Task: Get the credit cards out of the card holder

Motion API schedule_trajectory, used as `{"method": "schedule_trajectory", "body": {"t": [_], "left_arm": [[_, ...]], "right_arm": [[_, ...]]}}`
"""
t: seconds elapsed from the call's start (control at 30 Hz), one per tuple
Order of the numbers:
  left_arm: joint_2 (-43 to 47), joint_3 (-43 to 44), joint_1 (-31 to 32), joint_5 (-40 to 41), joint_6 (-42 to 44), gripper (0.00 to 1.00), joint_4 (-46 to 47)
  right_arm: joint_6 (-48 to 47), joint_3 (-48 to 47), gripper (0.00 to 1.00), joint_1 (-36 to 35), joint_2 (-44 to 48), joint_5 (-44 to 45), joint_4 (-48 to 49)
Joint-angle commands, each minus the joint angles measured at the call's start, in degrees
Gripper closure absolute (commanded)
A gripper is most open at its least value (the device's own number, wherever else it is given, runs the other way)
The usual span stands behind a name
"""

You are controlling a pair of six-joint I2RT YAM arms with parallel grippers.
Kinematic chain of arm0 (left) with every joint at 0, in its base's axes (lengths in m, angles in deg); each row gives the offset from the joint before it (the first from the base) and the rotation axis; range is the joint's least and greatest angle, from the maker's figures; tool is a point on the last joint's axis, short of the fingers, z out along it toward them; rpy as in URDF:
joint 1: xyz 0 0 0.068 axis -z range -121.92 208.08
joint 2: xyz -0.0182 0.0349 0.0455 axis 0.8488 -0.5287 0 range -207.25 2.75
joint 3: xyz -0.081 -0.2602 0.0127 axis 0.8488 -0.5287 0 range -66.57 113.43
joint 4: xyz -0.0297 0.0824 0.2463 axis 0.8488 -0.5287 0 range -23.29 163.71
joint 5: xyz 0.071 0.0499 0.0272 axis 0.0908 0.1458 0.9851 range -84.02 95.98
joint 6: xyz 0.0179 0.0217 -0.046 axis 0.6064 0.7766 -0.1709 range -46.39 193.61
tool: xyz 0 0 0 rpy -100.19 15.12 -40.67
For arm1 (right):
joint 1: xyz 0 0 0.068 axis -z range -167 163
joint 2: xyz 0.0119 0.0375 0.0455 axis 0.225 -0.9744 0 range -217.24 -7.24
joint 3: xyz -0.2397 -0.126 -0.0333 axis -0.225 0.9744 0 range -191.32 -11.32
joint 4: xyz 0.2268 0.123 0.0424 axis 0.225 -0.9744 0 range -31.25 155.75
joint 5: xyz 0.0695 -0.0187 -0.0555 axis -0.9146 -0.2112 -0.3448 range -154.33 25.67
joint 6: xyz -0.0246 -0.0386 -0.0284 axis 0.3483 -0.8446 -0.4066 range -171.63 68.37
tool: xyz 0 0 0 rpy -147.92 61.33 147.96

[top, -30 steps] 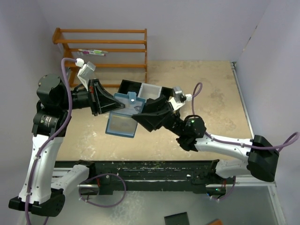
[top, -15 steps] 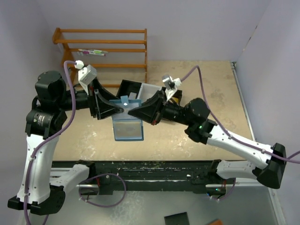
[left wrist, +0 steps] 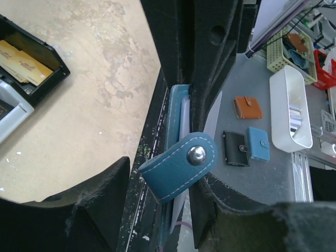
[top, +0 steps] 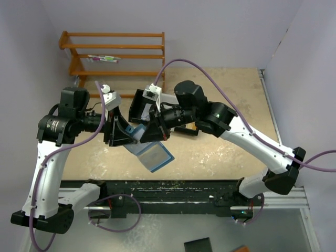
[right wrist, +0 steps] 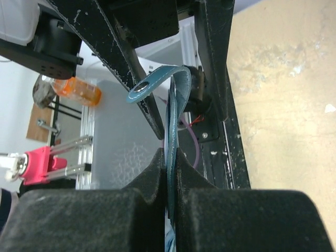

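Aloft, right claw (right wrist: pixel 170 156) pinches card holder (top: pixel 156 156) edge.

Pale lilac walls (top: pixel 220 31), orange wooden rack (top: pixel 113 35) in the back-left corner, mottled beige tabletop (top: pixel 236 89), even light

light: bright, even | shadows: soft on table (top: pixel 241 100) | wrist views: foreground dark, blurred | top view: sharp

Left arm (top: pixel 47 168) bending upward and reaching right, right arm (top: pixel 252 142) arching over and reaching left, both meeting tip to tip, left gripper (left wrist: pixel 165 181) standing with jaws apart, right gripper (right wrist: pixel 170 160) clamping the blue card holder (top: pixel 156 156) by its edge
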Motion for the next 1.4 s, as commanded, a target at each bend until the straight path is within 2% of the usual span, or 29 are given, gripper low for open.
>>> {"method": "schedule_trajectory", "body": {"t": [0.0, 0.17, 0.27, 0.4, 0.53, 0.57, 0.6, 0.63, 0.7, 0.77, 0.87, 0.97, 1.1, 1.27, 1.37], "left_arm": [[0.98, -0.84, -0.15, -4.75, 3.52, 0.51, -1.41], [0.35, -1.76, -0.13, -5.35, 2.91, 0.62, -1.49], [0.48, -2.38, -0.13, -8.32, 2.62, 0.68, -1.98], [0.37, -4.73, -0.13, -12.84, -0.24, 0.85, 0.06], [-0.09, -6.97, -0.13, -16.03, -3.93, 0.9, 2.4], [-0.24, -7.25, -0.13, -16.51, -4.52, 0.92, 2.88], [-0.4, -7.33, -0.13, -16.5, -5.05, 0.94, 3.37], [-0.47, -7.12, -0.13, -16.1, -6.18, 0.98, 4.13], [-0.4, -6.49, -0.13, -14.41, -10.04, 1.0, 7.16], [0.06, -6.19, -0.13, -12.69, -14.52, 1.0, 10.63], [1.58, -6.27, -0.22, -7.82, -21.33, 1.0, 17.87], [1.94, -5.14, -0.22, 0.92, -24.49, 1.0, 20.95], [0.79, -4.14, -0.26, 10.52, -27.76, 1.0, 23.09], [1.07, -5.99, -0.38, 13.07, -33.28, 1.0, 28.52], [1.28, -5.98, -0.46, 12.75, -35.98, 1.0, 31.52]], "right_arm": [[-4.63, -6.85, 1.0, -0.28, -2.31, -4.48, -7.99], [-7.02, -8.56, 1.0, -0.19, -4.8, -6.69, -10.46], [-7.85, -8.25, 1.0, 0.3, -5.03, -8.7, -10.22], [-7.61, -8.37, 1.0, 0.97, -4.95, -11.5, -7.81], [-7.22, -9.57, 1.0, 1.29, -5.43, -13.04, -5.87], [-7.09, -9.76, 0.96, 1.37, -5.52, -13.32, -5.49], [-7.26, -9.91, 0.84, 1.53, -5.52, -13.54, -5.2], [-7.45, -9.81, 0.64, 2.12, -5.19, -13.47, -4.79], [-5.62, -7.12, 0.49, 5.07, -3.05, -12.4, -0.96], [-0.69, -2.37, 0.37, 10.05, 0.88, -8.77, 6.35], [5.0, 4.44, 0.3, 18.62, 7.62, -2.23, 12.86], [7.26, 4.58, 0.31, 21.24, 12.23, 3.45, 11.77], [11.43, 8.68, 0.36, 21.18, 16.68, 4.76, 15.42], [25.5, 23.05, 0.41, 17.82, 21.26, 0.2, 34.7], [27.19, 26.29, 0.43, 12.76, 20.37, 2.3, 39.03]]}}
